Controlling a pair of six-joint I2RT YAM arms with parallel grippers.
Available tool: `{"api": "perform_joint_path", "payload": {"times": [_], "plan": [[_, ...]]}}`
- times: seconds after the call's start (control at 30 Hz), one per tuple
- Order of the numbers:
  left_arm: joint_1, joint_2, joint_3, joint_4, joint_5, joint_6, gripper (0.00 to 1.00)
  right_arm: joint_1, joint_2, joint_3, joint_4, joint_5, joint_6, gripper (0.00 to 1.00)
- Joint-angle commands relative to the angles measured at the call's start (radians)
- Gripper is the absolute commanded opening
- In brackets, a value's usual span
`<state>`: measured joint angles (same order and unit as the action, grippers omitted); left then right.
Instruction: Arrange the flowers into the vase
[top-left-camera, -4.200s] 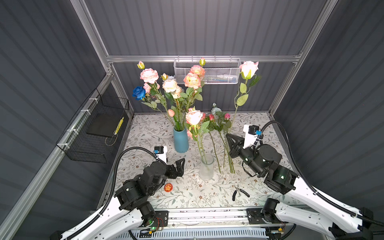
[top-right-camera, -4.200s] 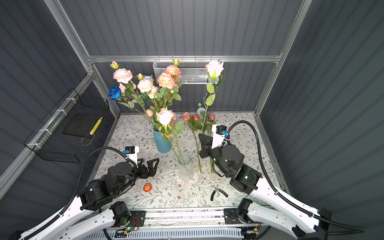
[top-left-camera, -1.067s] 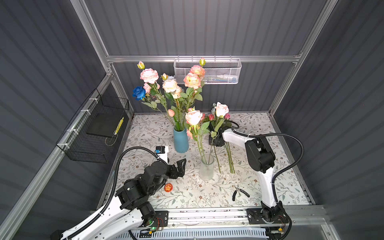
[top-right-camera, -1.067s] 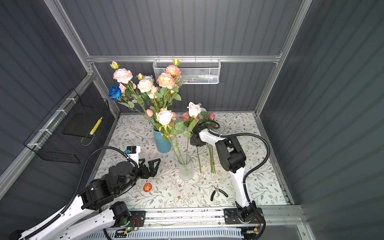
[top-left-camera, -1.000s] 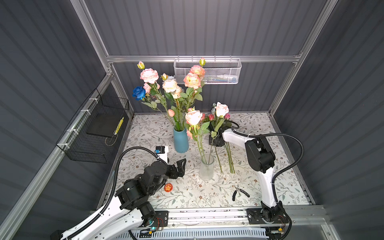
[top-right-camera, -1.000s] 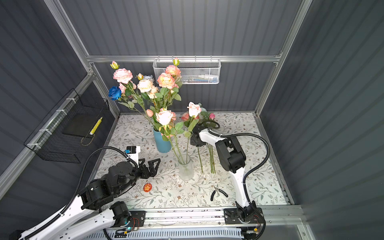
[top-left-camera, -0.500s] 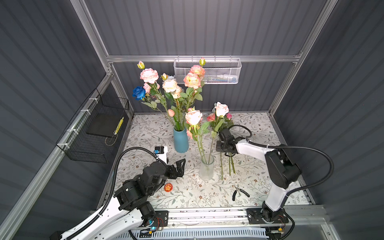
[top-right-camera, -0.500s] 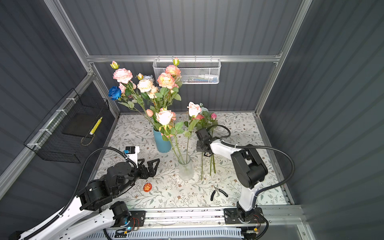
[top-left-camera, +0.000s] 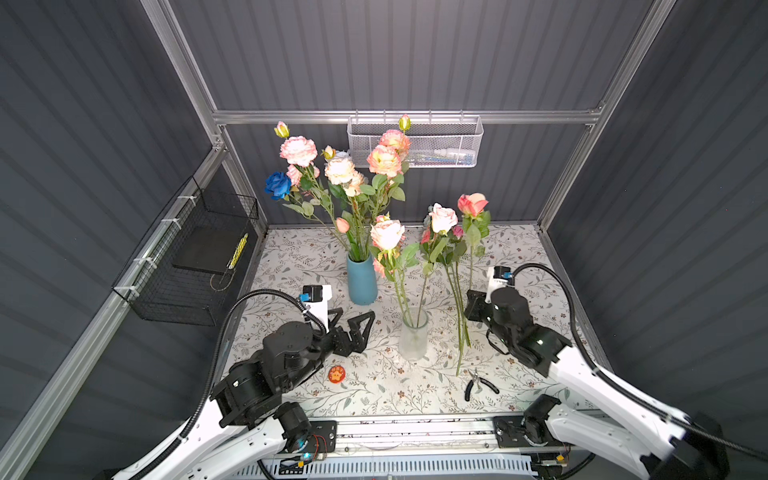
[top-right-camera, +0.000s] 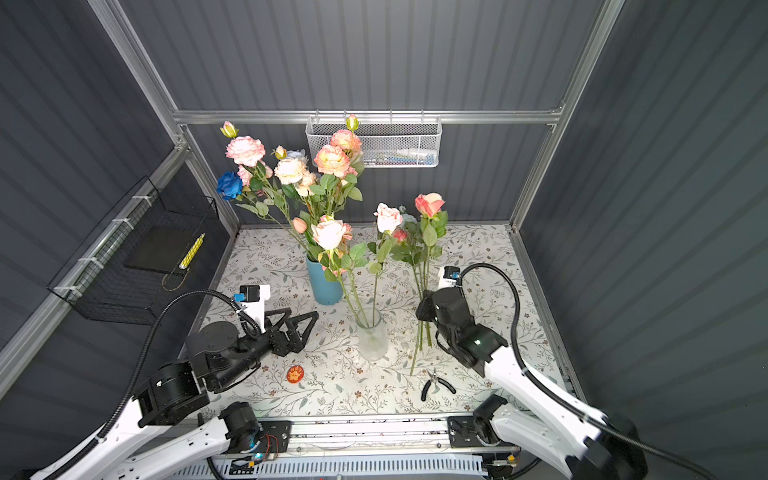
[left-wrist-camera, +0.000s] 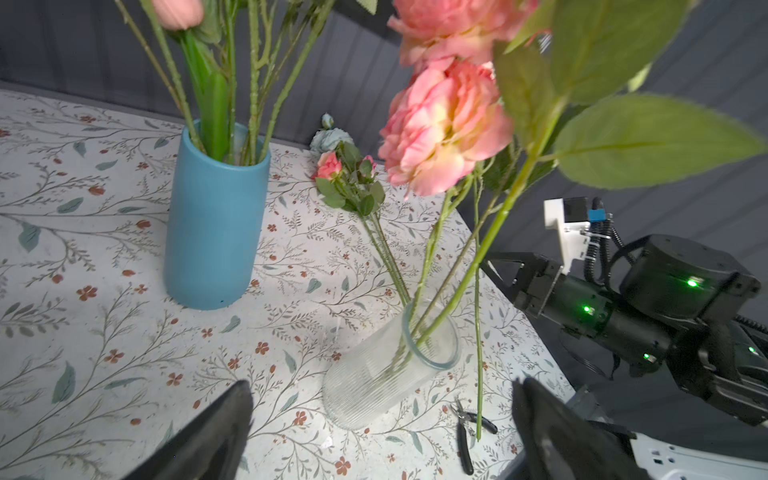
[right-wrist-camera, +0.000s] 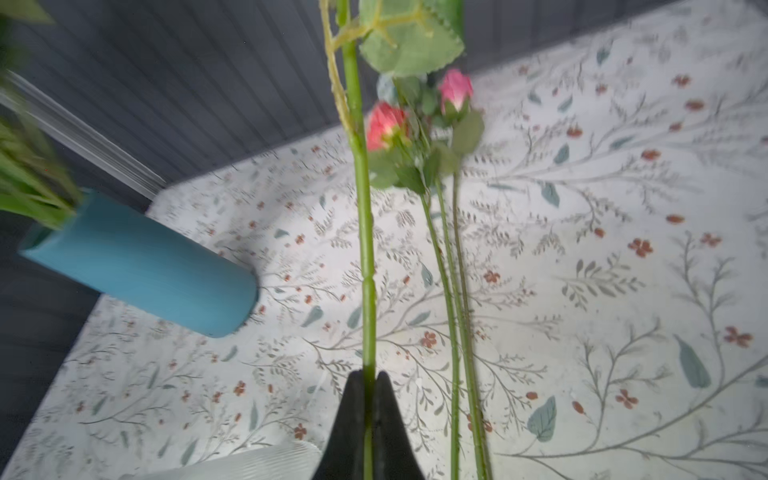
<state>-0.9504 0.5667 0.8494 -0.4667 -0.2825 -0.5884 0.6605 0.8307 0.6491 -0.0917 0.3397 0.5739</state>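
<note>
A clear ribbed glass vase (top-left-camera: 413, 337) (top-right-camera: 371, 334) (left-wrist-camera: 388, 368) stands mid-table with a peach rose (top-left-camera: 386, 235) and a pale pink rose (top-left-camera: 444, 218) in it. My right gripper (top-left-camera: 468, 306) (top-right-camera: 422, 309) (right-wrist-camera: 369, 376) is shut on the green stem (right-wrist-camera: 368, 257) of a coral rose (top-left-camera: 472, 203) (top-right-camera: 429, 203). That flower hangs upright just right of the vase, its stem end (left-wrist-camera: 478, 432) near the table. My left gripper (top-left-camera: 362, 328) (top-right-camera: 306, 322) (left-wrist-camera: 382, 386) is open and empty, left of the vase. Small pink roses (right-wrist-camera: 386, 124) (left-wrist-camera: 328, 166) lie on the table behind.
A blue vase (top-left-camera: 361, 280) (left-wrist-camera: 216, 220) packed with several flowers, one deep blue (top-left-camera: 277, 185), stands behind and left of the glass one. Black pliers (top-left-camera: 478, 384) (left-wrist-camera: 465, 432) and a red round token (top-left-camera: 336, 374) lie near the front. Wire baskets hang on the back rail (top-left-camera: 415, 141) and left wall (top-left-camera: 187, 257).
The pale pink rose held high earlier now stands in the glass vase. My right gripper shut on the coral rose's stem at the loose pile and drew it up and forward. The left arm rose a little.
</note>
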Motion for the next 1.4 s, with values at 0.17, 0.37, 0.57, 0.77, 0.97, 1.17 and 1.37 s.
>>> {"api": "perform_joint_path", "payload": {"times": [0.17, 0.37, 0.57, 0.77, 0.97, 1.17, 1.37], "plan": [[-0.005, 0.014, 0.123, 0.073, 0.177, 0.111, 1.00, 0.205, -0.283, 0.107, 0.002, 0.071, -0.188, 0.00], [-0.004, 0.095, 0.225, 0.119, 0.310, 0.155, 0.94, 0.375, -0.138, 0.307, 0.006, -0.081, -0.275, 0.00], [-0.004, 0.178, 0.284, 0.149, 0.431, 0.164, 0.82, 0.537, 0.062, 0.471, 0.027, -0.164, -0.336, 0.00], [-0.004, 0.178, 0.286, 0.168, 0.455, 0.164, 0.72, 0.574, 0.170, 0.532, 0.054, -0.277, -0.323, 0.00], [-0.005, 0.162, 0.293, 0.166, 0.438, 0.179, 0.58, 0.590, 0.208, 0.538, 0.053, -0.320, -0.313, 0.00], [-0.004, 0.172, 0.310, 0.174, 0.442, 0.182, 0.30, 0.596, 0.223, 0.528, 0.047, -0.311, -0.303, 0.00], [-0.005, 0.198, 0.331, 0.187, 0.444, 0.185, 0.14, 0.596, 0.214, 0.511, 0.052, -0.316, -0.289, 0.00]]}}
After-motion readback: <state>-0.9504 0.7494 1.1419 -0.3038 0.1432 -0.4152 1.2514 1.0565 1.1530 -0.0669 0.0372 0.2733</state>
